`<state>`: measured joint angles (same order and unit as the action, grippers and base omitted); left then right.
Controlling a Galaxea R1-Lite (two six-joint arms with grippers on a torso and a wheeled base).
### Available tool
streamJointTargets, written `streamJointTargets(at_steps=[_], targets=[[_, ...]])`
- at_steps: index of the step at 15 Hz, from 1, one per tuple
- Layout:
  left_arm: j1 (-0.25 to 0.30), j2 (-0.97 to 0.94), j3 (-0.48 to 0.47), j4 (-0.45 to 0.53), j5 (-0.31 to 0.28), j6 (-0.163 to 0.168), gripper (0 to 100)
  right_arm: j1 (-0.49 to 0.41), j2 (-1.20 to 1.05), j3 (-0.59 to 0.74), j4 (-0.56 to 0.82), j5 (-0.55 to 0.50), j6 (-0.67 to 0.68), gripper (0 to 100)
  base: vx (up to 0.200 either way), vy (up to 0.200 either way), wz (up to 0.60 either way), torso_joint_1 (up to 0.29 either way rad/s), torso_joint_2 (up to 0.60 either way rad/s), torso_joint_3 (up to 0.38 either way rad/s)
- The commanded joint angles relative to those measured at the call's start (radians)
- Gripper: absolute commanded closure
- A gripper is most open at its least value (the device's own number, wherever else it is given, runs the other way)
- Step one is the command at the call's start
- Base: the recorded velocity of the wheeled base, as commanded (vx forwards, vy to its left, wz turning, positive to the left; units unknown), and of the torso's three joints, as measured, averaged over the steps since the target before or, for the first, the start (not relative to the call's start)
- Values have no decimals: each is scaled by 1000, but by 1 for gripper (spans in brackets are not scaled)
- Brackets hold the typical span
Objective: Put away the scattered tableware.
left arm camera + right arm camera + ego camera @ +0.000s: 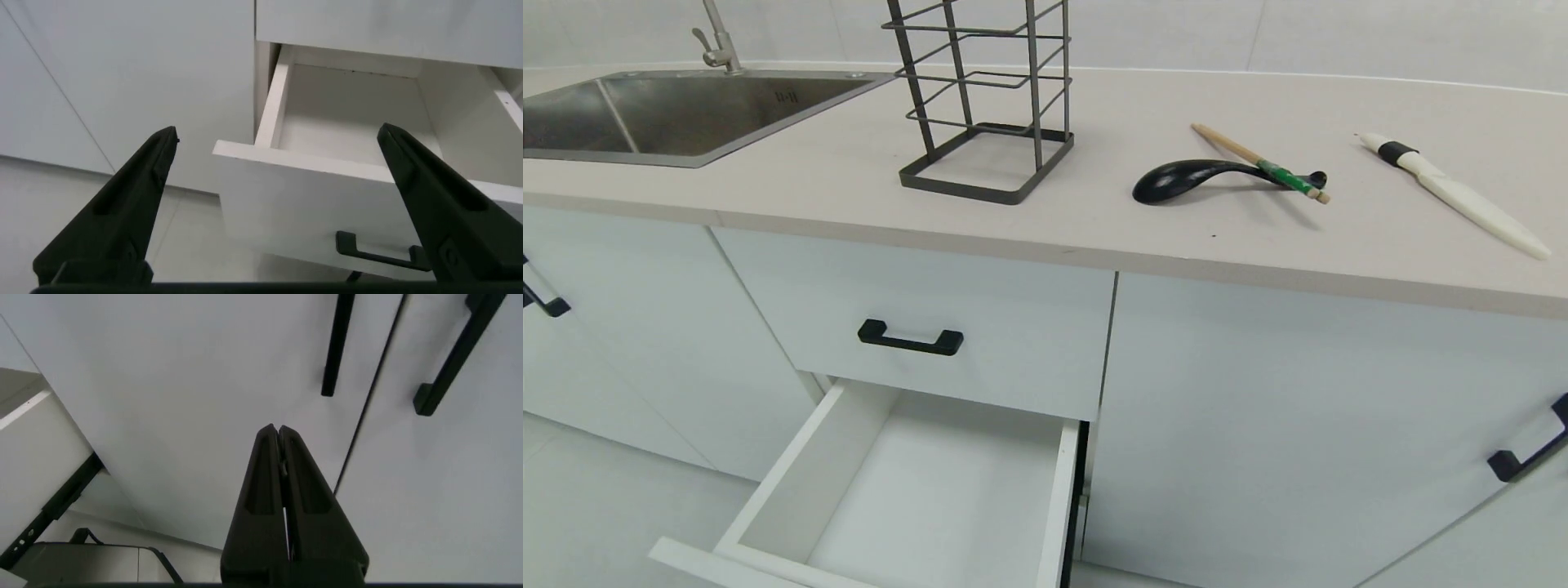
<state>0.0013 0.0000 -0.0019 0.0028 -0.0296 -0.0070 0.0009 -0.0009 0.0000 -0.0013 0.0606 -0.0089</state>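
— Where are the arms, from where you stand?
— Low down in front of the cabinets. The left end effector [278,132] hangs just before the pulled-out lower drawer [278,192], with its two black fingers spread wide and nothing between them.
— And the other one?
— The right end effector [278,434] is pressed fully together with nothing in its grip. It faces a white cabinet door [204,392] that has black bar handles [337,343].
— How far out is that drawer?
— Well out, with its white inside showing and a black pull [380,255] on its front. Directly above it the upper drawer [980,302] sits closed, under the front edge of the desk [1094,233].
— So where's the tableware?
— All on the desk, over to the right. The black spoon [1168,181] lies with its bowl toward the left. A wooden chopstick [1232,147] with a green band rests across its handle, touching it. The white knife [1462,198], with a black band near one end, lies well apart, farther right.
— Anything else up there?
— A dark wire rack [960,189] stands upright to the left of the spoon. Beyond it, at the far left, there's the steel sink [703,106] with its tap [725,55] at the back
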Motion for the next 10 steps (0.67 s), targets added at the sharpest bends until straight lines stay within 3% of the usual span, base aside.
streamJointTargets(at_steps=[1,3,7,10], targets=[[0,2,0,0,0,-1,0,1,1,0,0,1,0,100,0,0,0,0,0,0],[0,2,0,0,0,-2,0,1,1,0,0,-1,-2,100,0,0,0,65,-92,-18],[0,2,0,0,0,-2,0,2,1,0,0,-1,-2,100,0,0,0,227,-89,-111],[0,2,0,0,0,-1,0,2,1,0,0,-1,-2,100,0,0,0,229,-549,-237]])
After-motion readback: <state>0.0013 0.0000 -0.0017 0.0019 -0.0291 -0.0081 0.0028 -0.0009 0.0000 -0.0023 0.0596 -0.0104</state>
